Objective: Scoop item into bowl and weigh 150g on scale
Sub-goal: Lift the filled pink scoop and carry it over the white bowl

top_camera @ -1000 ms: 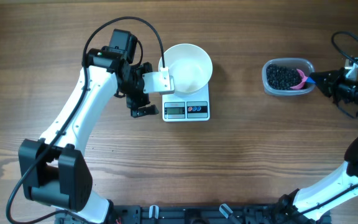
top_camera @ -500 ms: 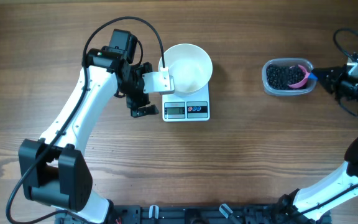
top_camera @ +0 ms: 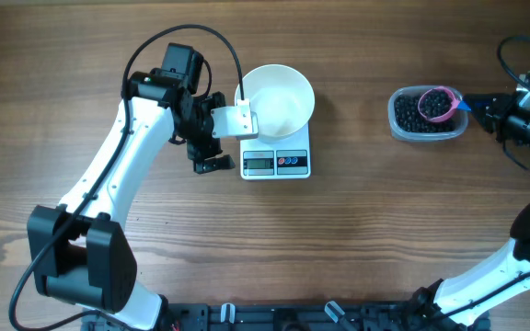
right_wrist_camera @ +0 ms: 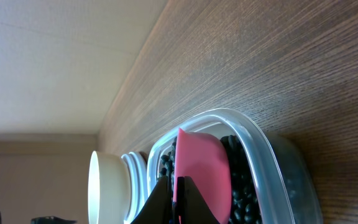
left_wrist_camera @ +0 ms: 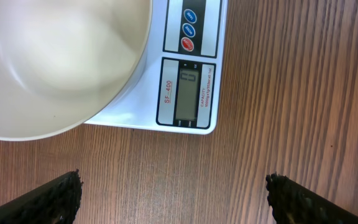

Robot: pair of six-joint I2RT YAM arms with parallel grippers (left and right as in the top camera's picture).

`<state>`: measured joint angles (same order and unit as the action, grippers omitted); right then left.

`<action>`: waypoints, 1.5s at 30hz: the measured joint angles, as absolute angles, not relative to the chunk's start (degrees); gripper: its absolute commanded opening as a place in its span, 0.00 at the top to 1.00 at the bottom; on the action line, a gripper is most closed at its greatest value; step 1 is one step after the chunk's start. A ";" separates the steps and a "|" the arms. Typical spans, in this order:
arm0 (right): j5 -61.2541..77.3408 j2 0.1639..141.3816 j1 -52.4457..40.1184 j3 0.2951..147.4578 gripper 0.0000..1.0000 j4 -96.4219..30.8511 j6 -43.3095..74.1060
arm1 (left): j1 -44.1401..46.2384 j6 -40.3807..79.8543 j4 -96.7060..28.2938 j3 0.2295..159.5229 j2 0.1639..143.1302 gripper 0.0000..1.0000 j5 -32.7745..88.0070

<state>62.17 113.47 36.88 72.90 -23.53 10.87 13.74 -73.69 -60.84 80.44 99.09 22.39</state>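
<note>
Meanwhile, the left gripper (top_camera: 219, 142) is sitting exactly where it was a second ago, jaws spread wide and holding nothing, just beside the left side of the scale (top_camera: 276, 163). The white bowl (top_camera: 277, 99) is resting empty on that scale, toward the table's far edge and about midway across. The display (left_wrist_camera: 190, 93) is showing zero (so nothing is being weighed yet).

Over by the right edge, things are changing. The right gripper (top_camera: 478, 108) is clamping the blue handle (top_camera: 462, 103) of the pink scoop (top_camera: 437, 104). It is bringing the scoop up from its earlier tilted lie to mouth-up, and the scoop is carrying black beans (top_camera: 412, 116) over the heap in the clear tub (top_camera: 396, 119). I am reading this as a first scoopful coming out, with the carry leftward to the bowl not yet begun.

Wood grain is running across the brown table (top_camera: 357, 230), and a pale wall (right_wrist_camera: 55, 56) is showing beyond its far edge.
</note>
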 measured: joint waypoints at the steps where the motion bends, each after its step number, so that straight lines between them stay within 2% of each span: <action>1: 62.17 113.47 36.88 72.90 0.96 -23.53 10.87 | 13.74 -73.71 -60.84 80.44 99.09 0.00 22.39; 14: 64.71 113.47 40.29 72.93 0.96 -27.66 12.16 | 13.74 -73.71 -60.86 80.44 99.09 0.00 22.39; 32: 73.76 113.47 40.27 72.93 0.96 -27.83 12.19 | 13.74 -73.71 -60.84 80.44 99.09 0.00 22.39; 45: 75.00 113.47 37.50 72.93 0.96 -27.77 13.69 | 13.74 -73.71 -60.84 80.44 99.09 0.00 22.39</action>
<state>75.00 113.47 37.50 72.93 -27.77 13.69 13.74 -73.71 -60.84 80.44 99.09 22.39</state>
